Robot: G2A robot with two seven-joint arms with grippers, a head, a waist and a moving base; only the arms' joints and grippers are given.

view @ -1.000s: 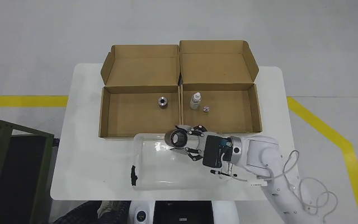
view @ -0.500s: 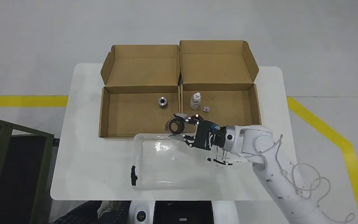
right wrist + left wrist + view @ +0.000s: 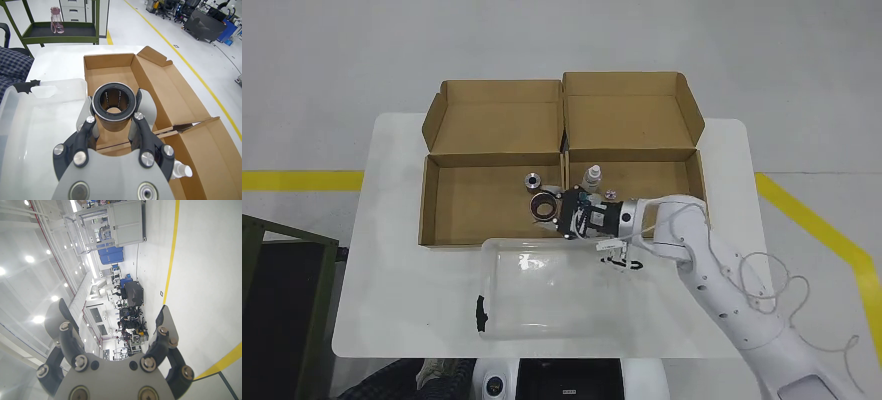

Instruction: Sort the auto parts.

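**Linear bearing carried from the bin's edge over to the left box**

Over the last second the right gripper (image 3: 548,209) has swung away from the far rim of the clear plastic bin (image 3: 504,318). It has crossed the front wall of the left cardboard box (image 3: 423,205), taking the linear bearing (image 3: 541,208) with it.

The bearing now sits inside the outline of that box, toward its near right corner and close to the wall shared with the right cardboard box (image 3: 700,195). The right claw pinches the dark cylinder by its sides, one finger on each flank. The open bore faces up, and rows of small balls show inside it in the right wrist view. The bearing is held well above the box floor.

Further back in the left box, a small metal sleeve (image 3: 532,181) stands apart from the bearing. The right box holds a white spray bottle (image 3: 591,178) near its left wall, and a tiny metal fitting (image 3: 610,193) lies just beside the bottle.

The bin stands on the white table (image 3: 392,250) in front of both boxes, and a strip of black tape (image 3: 480,312) is stuck to its left edge.

The left gripper (image 3: 113,308) points out at the workshop hall. Its fingers are spread with nothing between them.
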